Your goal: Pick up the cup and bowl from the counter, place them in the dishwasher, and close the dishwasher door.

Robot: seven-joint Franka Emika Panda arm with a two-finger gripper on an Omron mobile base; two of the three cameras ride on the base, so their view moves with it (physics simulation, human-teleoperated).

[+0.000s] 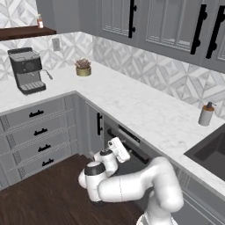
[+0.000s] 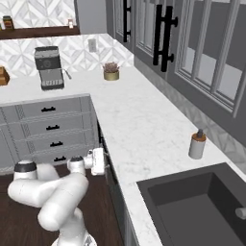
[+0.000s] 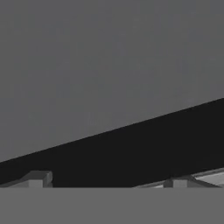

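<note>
My gripper (image 3: 109, 179) is open, its two dark finger tips (image 3: 39, 177) wide apart with nothing between them. The white hand (image 1: 118, 149) sits low, right up against the dishwasher (image 1: 132, 147), a dark-fronted unit under the white marble counter (image 1: 132, 105). From the right base view the hand (image 2: 97, 161) is just below the counter's edge (image 2: 134, 125). A flat grey panel, the dishwasher door (image 3: 109, 65), stands very close in front of the hand, above a dark slanted band. How far the door is open cannot be told. The cup and the bowl are out of view.
A coffee machine (image 1: 26, 70) and a potted plant (image 1: 83, 67) stand at the back of the counter. A soap dispenser (image 1: 205, 114) stands beside the dark sink (image 1: 211, 151). Grey drawer cabinets (image 1: 39, 132) lie left of the dishwasher, over a dark wooden floor (image 1: 52, 197).
</note>
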